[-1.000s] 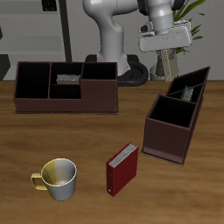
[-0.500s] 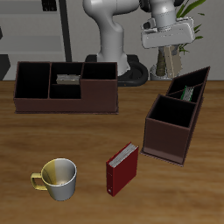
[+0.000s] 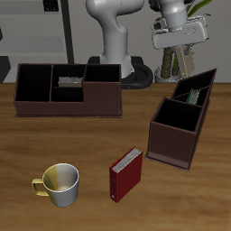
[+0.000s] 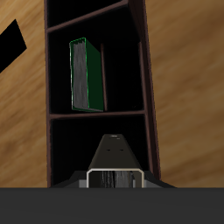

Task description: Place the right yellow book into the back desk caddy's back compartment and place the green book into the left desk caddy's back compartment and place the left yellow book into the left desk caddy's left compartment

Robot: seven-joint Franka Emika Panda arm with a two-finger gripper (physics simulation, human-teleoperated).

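Observation:
My gripper (image 3: 177,61) hangs high above the left desk caddy (image 3: 171,143), shut on the left yellow book (image 3: 174,65), which hangs on edge between the fingers. In the wrist view the held book (image 4: 114,156) shows its grey striped page edge just ahead of the gripper (image 4: 114,181), above a lower bin of that caddy (image 4: 147,83). The green book (image 4: 86,76) lies in that caddy's back compartment, also visible as the green book (image 3: 189,93). The right yellow book (image 3: 70,82) rests inside the back desk caddy (image 3: 68,101).
A red book (image 3: 126,173) lies on the table near the front edge, next to a yellow and grey mug (image 3: 59,183). The robot's base (image 3: 122,54) and a potted plant (image 3: 194,11) stand behind the caddies.
The gripper has risen with the yellow book and drifted slightly to the right, farther above the left desk caddy. Nothing else has moved.

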